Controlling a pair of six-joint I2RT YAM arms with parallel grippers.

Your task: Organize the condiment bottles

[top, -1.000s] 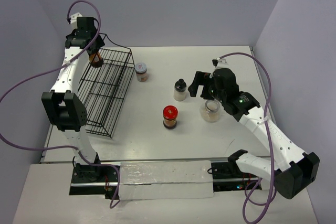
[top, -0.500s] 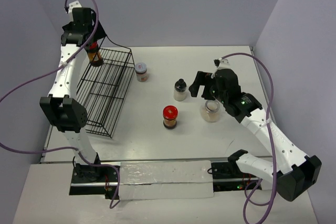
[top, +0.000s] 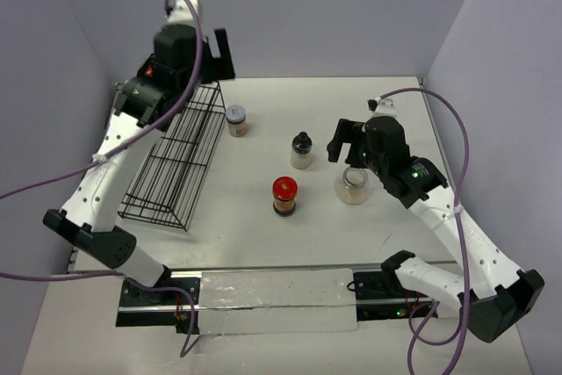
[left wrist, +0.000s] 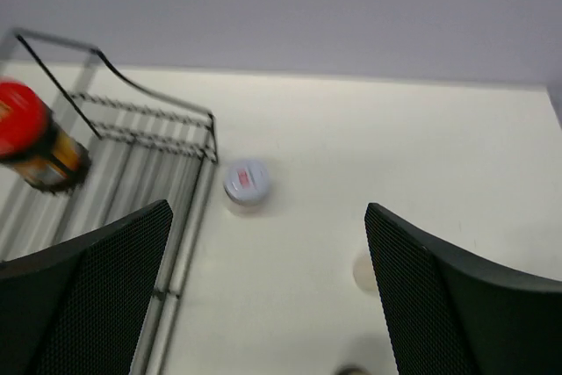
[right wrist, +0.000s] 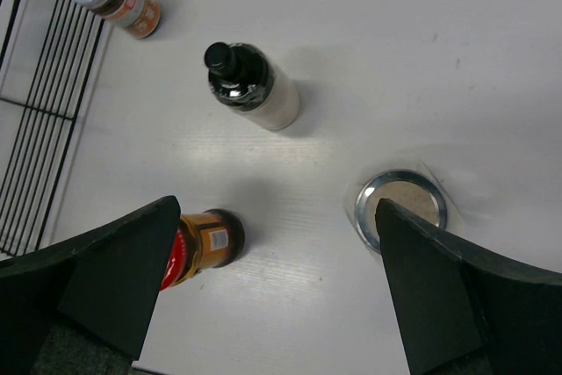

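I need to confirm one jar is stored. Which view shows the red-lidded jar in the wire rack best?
Left wrist: the red-lidded jar sits in the wire rack, lid and dark body visible, slightly blurred. From the top, the left arm covers that spot. The right wrist catches only the rack's edge, not this jar.

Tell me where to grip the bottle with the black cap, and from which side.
Best grip the black-capped bottle around its wide round body, under the narrow neck, coming from its right side. It stands upright with free table around it; the small cap would likely slip.
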